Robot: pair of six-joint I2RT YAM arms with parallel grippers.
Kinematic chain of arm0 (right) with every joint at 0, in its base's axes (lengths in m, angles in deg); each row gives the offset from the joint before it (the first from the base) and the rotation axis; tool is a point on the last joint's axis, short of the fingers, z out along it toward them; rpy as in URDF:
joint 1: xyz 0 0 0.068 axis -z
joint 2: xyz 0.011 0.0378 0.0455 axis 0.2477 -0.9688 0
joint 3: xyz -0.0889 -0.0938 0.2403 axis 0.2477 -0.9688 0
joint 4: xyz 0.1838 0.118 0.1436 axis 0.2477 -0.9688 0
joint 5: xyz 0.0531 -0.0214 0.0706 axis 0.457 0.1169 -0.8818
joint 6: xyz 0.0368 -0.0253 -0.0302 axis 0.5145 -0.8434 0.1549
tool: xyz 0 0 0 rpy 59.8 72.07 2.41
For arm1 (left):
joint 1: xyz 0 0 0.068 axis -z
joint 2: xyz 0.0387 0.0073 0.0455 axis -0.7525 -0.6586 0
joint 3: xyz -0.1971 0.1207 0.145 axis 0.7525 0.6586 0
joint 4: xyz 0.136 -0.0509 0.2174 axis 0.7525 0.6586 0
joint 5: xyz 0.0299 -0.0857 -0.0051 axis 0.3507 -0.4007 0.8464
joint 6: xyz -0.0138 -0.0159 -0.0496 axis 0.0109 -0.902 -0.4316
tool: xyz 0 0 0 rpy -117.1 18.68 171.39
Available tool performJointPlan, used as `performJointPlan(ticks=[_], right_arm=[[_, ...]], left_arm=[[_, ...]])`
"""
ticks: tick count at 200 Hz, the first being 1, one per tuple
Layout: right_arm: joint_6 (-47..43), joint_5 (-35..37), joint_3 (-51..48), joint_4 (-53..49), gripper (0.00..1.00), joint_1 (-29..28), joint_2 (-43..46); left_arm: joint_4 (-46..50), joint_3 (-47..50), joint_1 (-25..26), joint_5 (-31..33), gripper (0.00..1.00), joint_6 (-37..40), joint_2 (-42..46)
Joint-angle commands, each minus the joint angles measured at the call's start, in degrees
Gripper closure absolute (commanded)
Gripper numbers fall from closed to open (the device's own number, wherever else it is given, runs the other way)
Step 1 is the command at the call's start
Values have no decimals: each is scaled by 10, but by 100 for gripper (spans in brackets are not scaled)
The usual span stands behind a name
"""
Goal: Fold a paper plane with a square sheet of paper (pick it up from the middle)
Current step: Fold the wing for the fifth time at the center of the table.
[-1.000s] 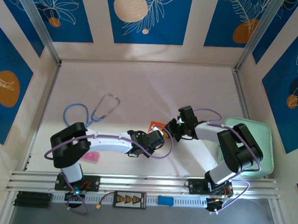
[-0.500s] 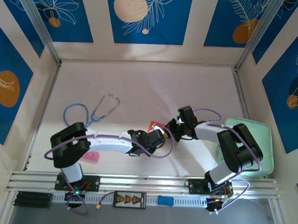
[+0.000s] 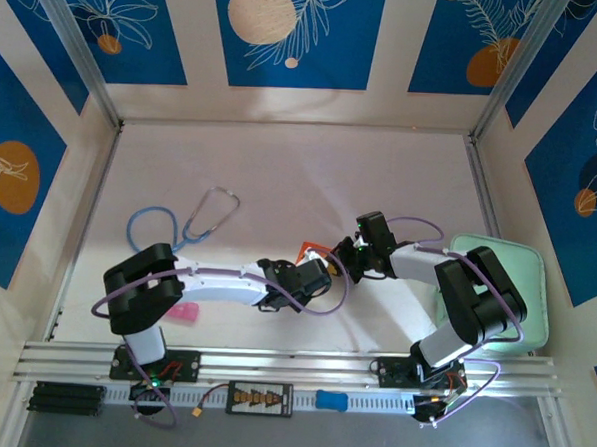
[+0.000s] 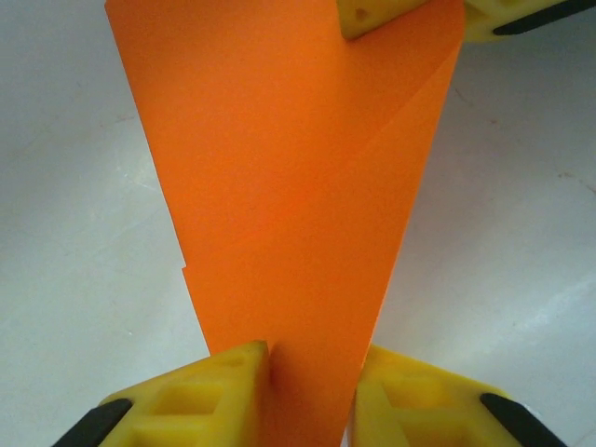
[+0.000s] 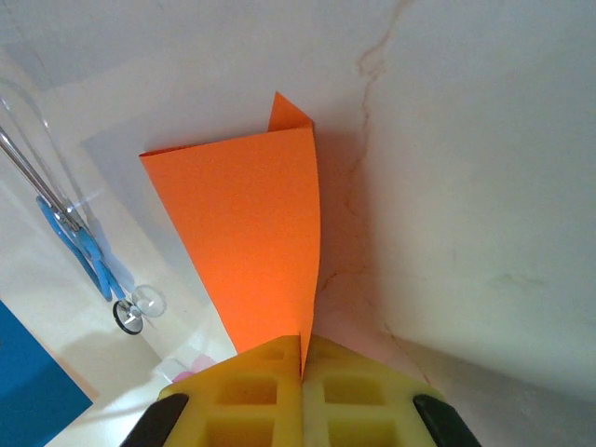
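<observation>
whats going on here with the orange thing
Two robot arms are working an orange paper between them, at the middle of the table. The right gripper is shut on one end; the left gripper has a finger either side of the opposite end, grip unclear. The paper is creased and tapered, not yet a plane.

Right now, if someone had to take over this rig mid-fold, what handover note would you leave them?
Left gripper: jaws part-way apart with the orange paper running between them; whether they actually pinch it is unclear.
Right gripper: shut on the paper, its edge caught between the jaws.
Paper: held between the two grippers over the middle of the table.
Done: the sheet is already folded into a tapering wedge with a diagonal crease.
Left: probably the wing folds and final shaping; it is not yet a finished dart.
</observation>
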Motion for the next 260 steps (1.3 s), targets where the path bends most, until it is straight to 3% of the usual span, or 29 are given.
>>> performJointPlan(ticks=[1,58,148,260], right_arm=[[-5,6,-2,-21,100,-3,13],[-7,8,-2,-26,100,-3,13],[-20,14,3,-15,100,-12,14],[-21,13,2,-13,100,-12,15]], left_arm=[[12,-10,7,7,72,-10,2],[-5,0,5,-4,69,-14,19],[57,-38,5,-24,65,-36,7],[66,-39,5,-20,74,-29,2]])
